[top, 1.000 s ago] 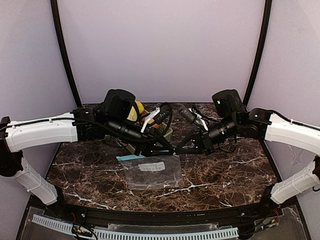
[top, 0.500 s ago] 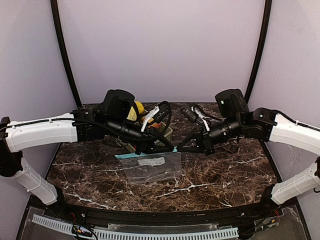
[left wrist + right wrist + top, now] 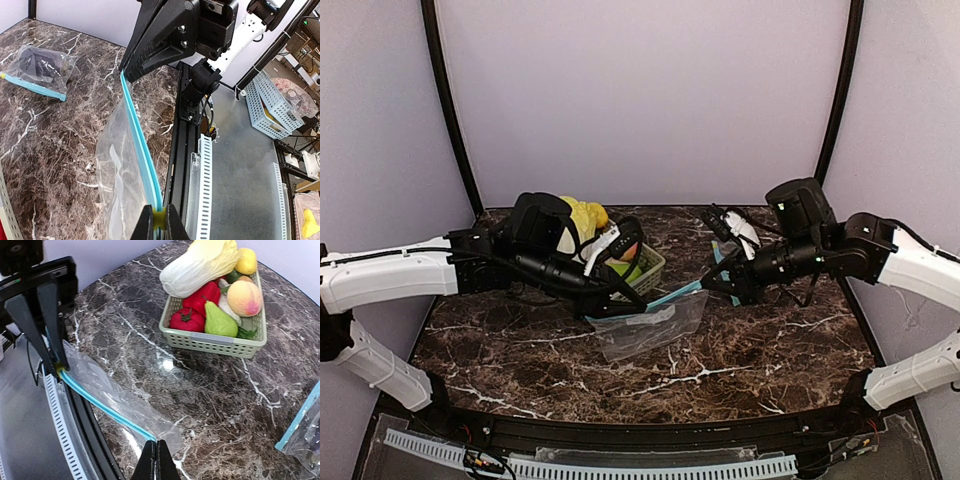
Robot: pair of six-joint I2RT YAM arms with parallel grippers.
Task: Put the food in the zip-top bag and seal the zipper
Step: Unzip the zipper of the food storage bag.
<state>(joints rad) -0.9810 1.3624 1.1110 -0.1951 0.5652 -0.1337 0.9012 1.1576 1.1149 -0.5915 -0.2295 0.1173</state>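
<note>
Bag [image 3: 655,328] ends clamped tight in left gripper [image 3: 159,216] and right gripper [image 3: 156,446]

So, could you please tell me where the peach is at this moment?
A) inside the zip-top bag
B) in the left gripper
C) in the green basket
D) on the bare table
C: the peach sits in the basket, while the zip-top bag stretched between the left gripper and right gripper looks empty.
</note>
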